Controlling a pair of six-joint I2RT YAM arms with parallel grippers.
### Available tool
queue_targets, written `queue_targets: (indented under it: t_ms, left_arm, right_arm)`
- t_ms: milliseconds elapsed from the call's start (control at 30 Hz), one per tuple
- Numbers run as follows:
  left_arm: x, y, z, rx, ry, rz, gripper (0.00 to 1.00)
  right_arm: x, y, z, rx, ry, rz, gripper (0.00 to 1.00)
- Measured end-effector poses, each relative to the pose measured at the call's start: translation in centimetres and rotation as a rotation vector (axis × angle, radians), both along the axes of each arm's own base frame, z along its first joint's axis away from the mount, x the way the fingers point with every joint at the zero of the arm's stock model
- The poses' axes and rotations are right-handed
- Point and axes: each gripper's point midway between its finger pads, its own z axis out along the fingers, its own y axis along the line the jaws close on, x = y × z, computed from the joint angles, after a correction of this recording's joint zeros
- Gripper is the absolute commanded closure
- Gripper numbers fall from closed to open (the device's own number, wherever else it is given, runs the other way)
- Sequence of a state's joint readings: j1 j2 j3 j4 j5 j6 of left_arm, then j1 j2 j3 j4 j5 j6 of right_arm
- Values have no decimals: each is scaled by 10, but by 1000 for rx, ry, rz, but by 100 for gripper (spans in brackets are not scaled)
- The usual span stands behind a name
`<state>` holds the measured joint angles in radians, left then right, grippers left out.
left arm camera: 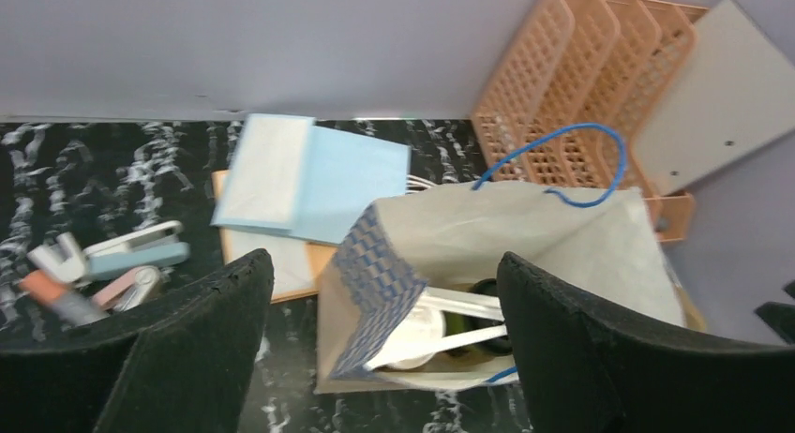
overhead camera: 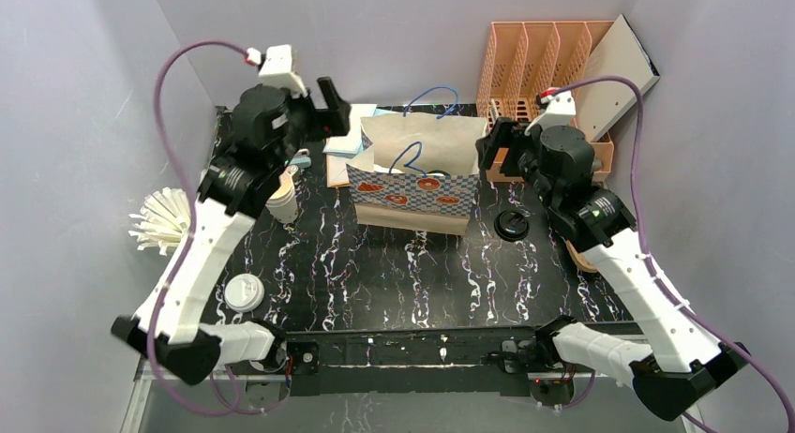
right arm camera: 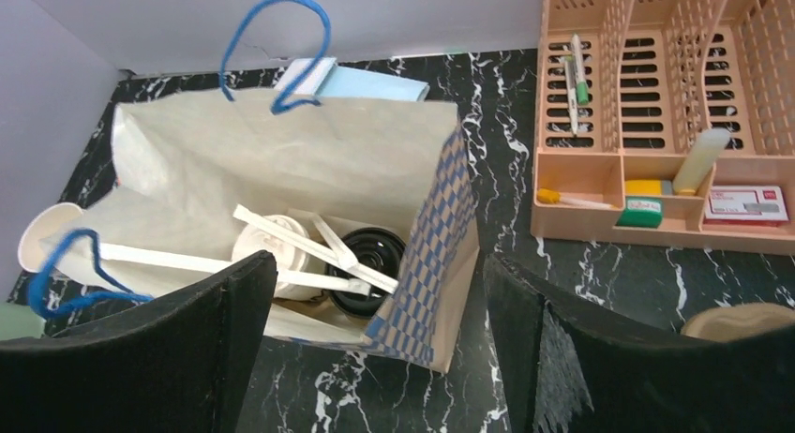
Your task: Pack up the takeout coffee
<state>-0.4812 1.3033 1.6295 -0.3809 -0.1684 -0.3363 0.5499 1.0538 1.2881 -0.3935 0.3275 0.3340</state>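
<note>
A paper bag (overhead camera: 417,171) with a blue checked front and blue cord handles stands open at the back middle of the table. Inside it, in the right wrist view, a black-lidded cup (right arm camera: 370,260) stands beside a white-lidded cup (right arm camera: 272,255), with wrapped white straws across both. The left wrist view shows a strip of the black-lidded cup's dark green side (left arm camera: 457,321). My left gripper (overhead camera: 330,110) is open and empty, above the bag's left end (left arm camera: 382,292). My right gripper (overhead camera: 492,144) is open and empty, above the bag's right end (right arm camera: 375,283).
A peach desk organizer (overhead camera: 534,67) stands at the back right. A loose black lid (overhead camera: 512,224) lies right of the bag, a white lid (overhead camera: 244,292) near front left. Stacked cream cups (overhead camera: 282,203), a straw holder (overhead camera: 157,222) and blue papers (left arm camera: 309,175) are on the left.
</note>
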Motion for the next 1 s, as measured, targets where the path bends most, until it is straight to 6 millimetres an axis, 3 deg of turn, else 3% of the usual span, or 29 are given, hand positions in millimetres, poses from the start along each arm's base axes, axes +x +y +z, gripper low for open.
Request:
queue_targets:
  t_ms: [133, 367, 600, 767, 1000]
  left_arm:
    - [-30, 40, -9, 78, -40, 96, 2]
    - [-64, 81, -101, 212, 49, 183, 2]
    - [-72, 83, -170, 249, 163, 183, 2]
    - [-78, 80, -201, 230, 225, 167, 2]
    - [-84, 85, -246, 218, 315, 200, 2]
  right_arm:
    - [-13, -11, -20, -13, 16, -14, 6]
    - [-38, -29, -57, -30, 34, -26, 6]
    - [-48, -42, -106, -42, 109, -84, 5]
    - [-48, -50, -120, -47, 119, -129, 5]
    - [-52, -56, -167, -101, 125, -122, 9]
